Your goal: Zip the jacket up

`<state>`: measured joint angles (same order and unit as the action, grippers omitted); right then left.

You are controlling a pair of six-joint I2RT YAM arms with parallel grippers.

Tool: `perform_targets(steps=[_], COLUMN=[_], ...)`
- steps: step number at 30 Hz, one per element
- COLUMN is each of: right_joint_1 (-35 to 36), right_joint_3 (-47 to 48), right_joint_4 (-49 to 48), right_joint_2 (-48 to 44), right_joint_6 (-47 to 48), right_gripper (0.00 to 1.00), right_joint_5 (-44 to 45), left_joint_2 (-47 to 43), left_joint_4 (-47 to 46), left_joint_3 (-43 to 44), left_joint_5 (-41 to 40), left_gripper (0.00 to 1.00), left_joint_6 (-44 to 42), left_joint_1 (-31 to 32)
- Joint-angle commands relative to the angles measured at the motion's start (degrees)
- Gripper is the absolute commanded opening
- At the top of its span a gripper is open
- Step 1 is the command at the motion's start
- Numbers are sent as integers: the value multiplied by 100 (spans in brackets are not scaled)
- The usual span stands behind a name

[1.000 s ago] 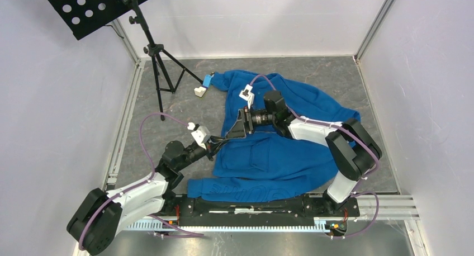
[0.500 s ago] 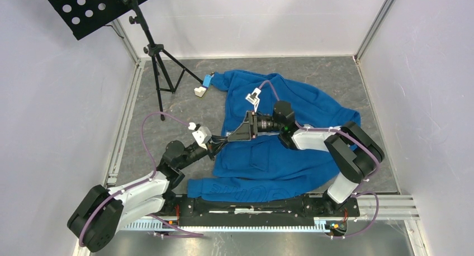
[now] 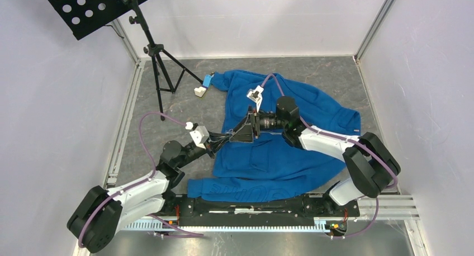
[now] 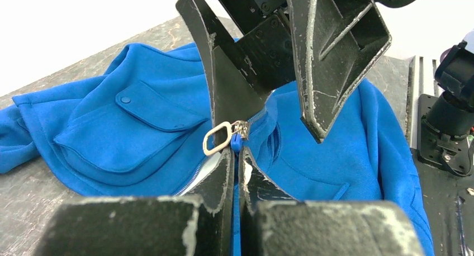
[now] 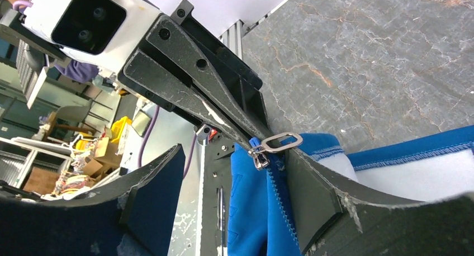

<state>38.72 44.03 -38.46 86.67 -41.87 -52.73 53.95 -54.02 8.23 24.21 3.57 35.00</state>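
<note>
Jacket (image 3: 290, 155) lies on the table (image 3: 335, 77), barely zipped. Right claw (image 4: 271, 130) has rolled in and now stands spread astride the zipper pull (image 4: 217, 138). Left claw (image 4: 237, 156) pinches the hem (image 5: 249, 211) beneath, so gripping comes next.

I see both arms reaching in low from the near edge, meeting nose to nose over the middle. The left arm (image 3: 140, 186) lies stretched forward and to its right, with the wrist close to level. The left gripper (image 4: 237, 155) has its 2 fingers pressed almost together on a fold of the jacket (image 4: 128, 127) (just a sliver of blue shows between them). The right arm (image 3: 330, 144) folds back at the elbow and points leftward. The right gripper (image 4: 271, 134) stands spread wide, its 2 fingers straddling the other's tips.
</note>
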Motion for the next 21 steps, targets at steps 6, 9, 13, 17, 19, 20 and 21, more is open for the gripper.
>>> perform_targets(steps=[6,9,13,17,19,20,21], right_joint_1=[187,193,193,181,169,169,171], right_joint_3=[721,786,208,543,809,891,965], right_joint_4=[77,380,787,2617,3251,3444,3517], right_joint_2=[-568,-728,-1298,-1581,-1592,-1570,-1536], right_joint_6=[646,732,1018,2372,2879,3115,3291], right_gripper=[72,72,71,71,71,71,72], right_joint_5=[-236,-293,-98,777,1559,2071,2446], left_joint_2=[400,465,228,-28,-157,-206,-258], left_joint_4=[497,413,514,545,617,688,810], left_joint_3=[-216,-224,-233,-200,-161,-136,-101], left_joint_5=[-210,-266,-456,-545,-557,-553,-585], left_gripper=[2,2,2,2,2,2,2], left_joint_6=[106,124,61,-4,6,40,99], left_joint_1=[-86,-79,-85,-85,-88,-82,-86])
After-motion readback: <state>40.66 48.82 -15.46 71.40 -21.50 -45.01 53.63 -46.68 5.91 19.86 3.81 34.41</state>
